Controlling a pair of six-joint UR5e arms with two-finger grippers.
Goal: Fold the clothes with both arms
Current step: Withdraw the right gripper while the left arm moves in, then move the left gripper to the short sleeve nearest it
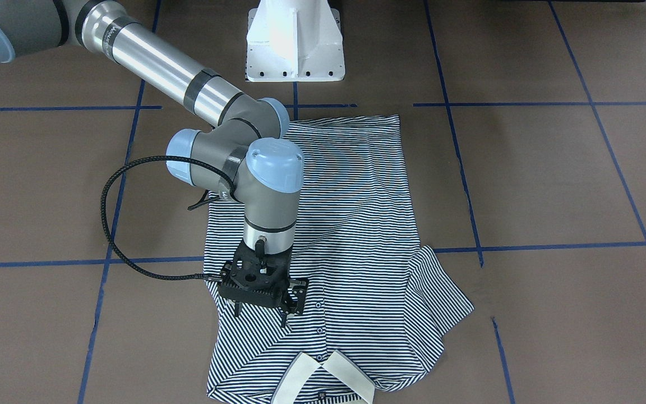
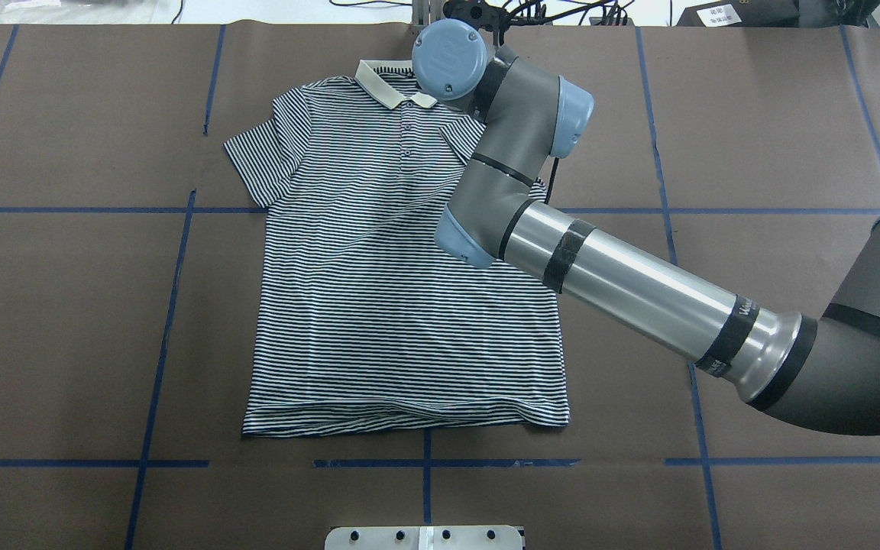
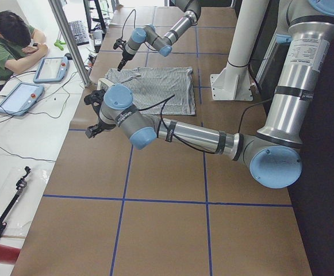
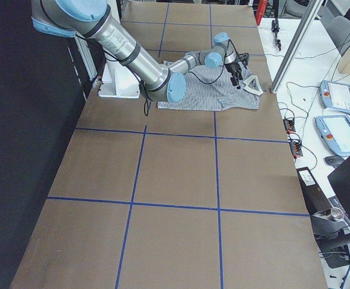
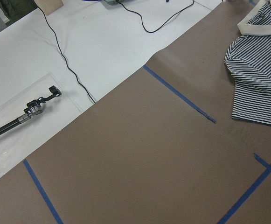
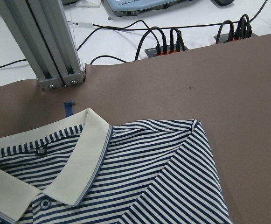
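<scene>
On the brown, blue-taped table (image 2: 66,305), the left gripper (image 3: 93,115) hangs well off at the shirt's 9 o'clock, its fingers too far to judge, the striped shirt (image 2: 379,290) lies flat mid-table, collar (image 2: 379,80) at 12, and the right gripper (image 1: 260,318) stands with fingers spread over its 1 o'clock shoulder.

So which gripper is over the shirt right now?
The right gripper, hanging over the striped polo shirt near its collar; the left gripper sits off the shirt, over bare brown table cover.
</scene>
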